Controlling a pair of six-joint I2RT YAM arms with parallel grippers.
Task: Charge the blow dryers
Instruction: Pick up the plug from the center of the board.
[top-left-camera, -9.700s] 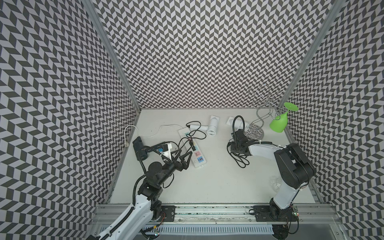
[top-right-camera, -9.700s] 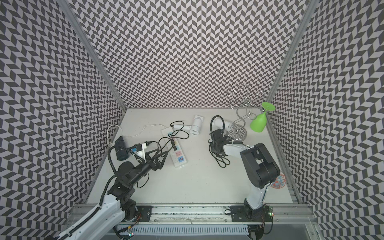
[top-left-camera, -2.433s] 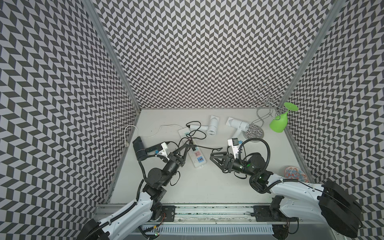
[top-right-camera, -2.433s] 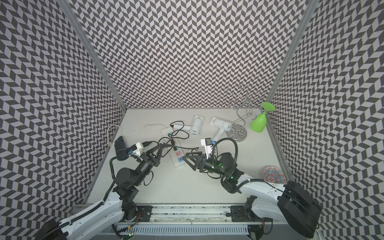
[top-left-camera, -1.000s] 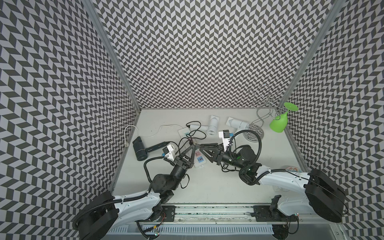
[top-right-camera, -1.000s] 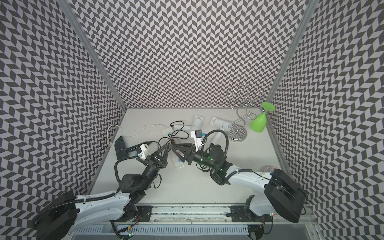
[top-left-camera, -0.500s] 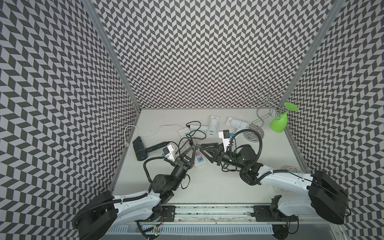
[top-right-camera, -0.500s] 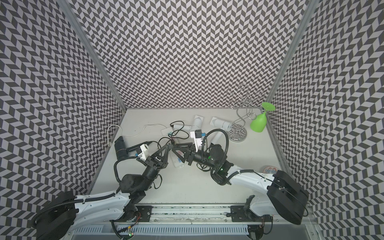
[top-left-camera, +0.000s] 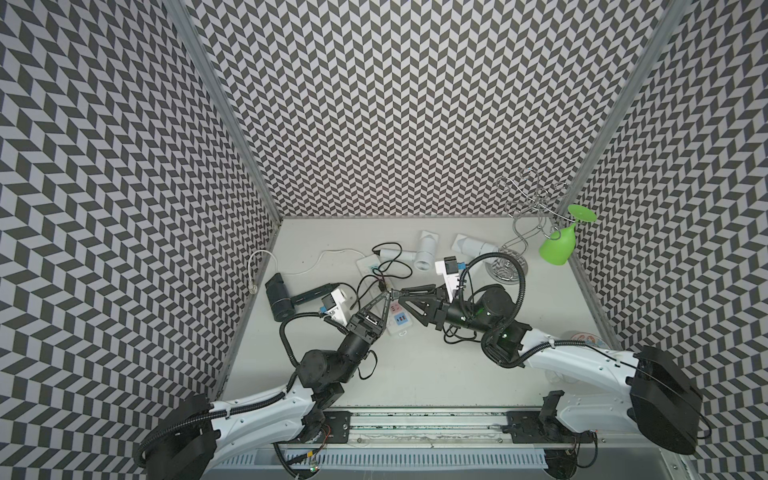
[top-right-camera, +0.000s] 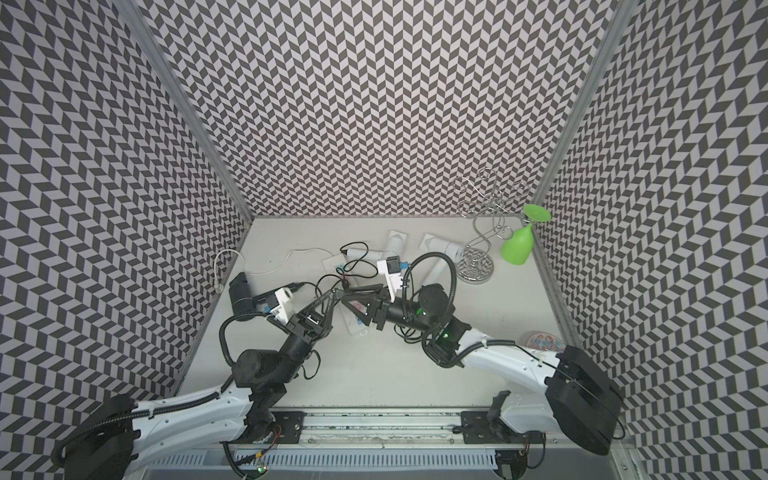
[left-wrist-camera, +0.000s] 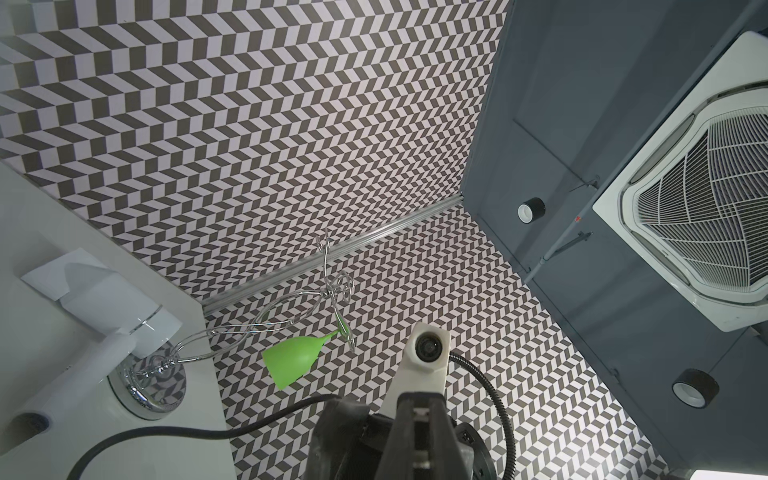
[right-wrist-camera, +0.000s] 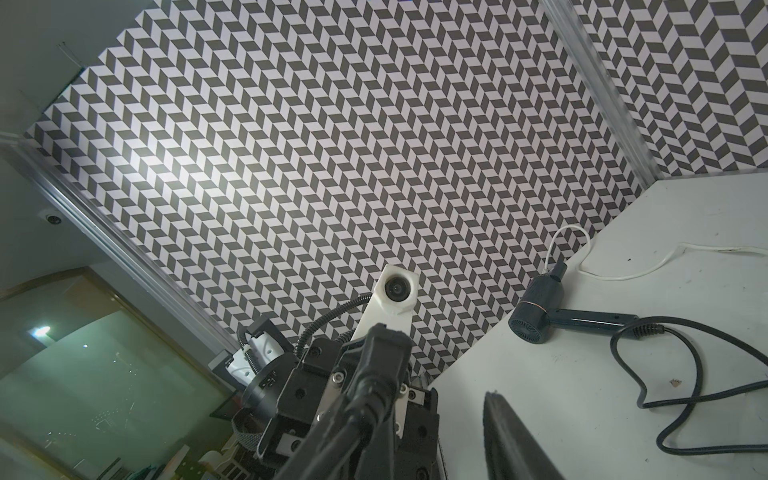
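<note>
Handling, my read: the dryers are light hollow plastic with stiff, smooth shells. The barrel is prob. slippery, so take the handle if one needs shifting. For charging, the part to grip is the plug body. It's small and hard, so pinch across its flat sides, not the cord. The cord is soft and rubbery, springs back into loops, snags easily, and will drag a light dryer if tugged. Several loops cross here.

L gripper (top-left-camera: 387, 293) is pinched shut, tips right at a small plug (top-left-camera: 381, 286). Can't tell whether plug or cord is actually nipped. R gripper (top-left-camera: 403, 299) meets it tip to tip, jaws abt half spread, nothing seen betw. them. Strip (top-left-camera: 397, 326), white w/ pastel sockets, lies just under both sets of tips.

Where: black dryer (top-left-camera: 278, 296) lies on the table (top-left-camera: 415, 374), off to L gripper's left and well apart from the tips, handle pointing back toward L wrist. Its cord (right-wrist-camera: 665, 332) leaves the handle end in slack loops. White dryer (top-left-camera: 427, 248) lies beyond the tips toward the back wall. 2nd white dryer (top-left-camera: 473, 246) is just beside it, beyond R gripper's wrist cam.

Looks: all are T-shaped, w/ a short barrel and straight handle. The black one is matte w/ a rear grille and a thin coppery ring. The white ones are glossy w/ a chrome band and a flat squarish end.
</note>
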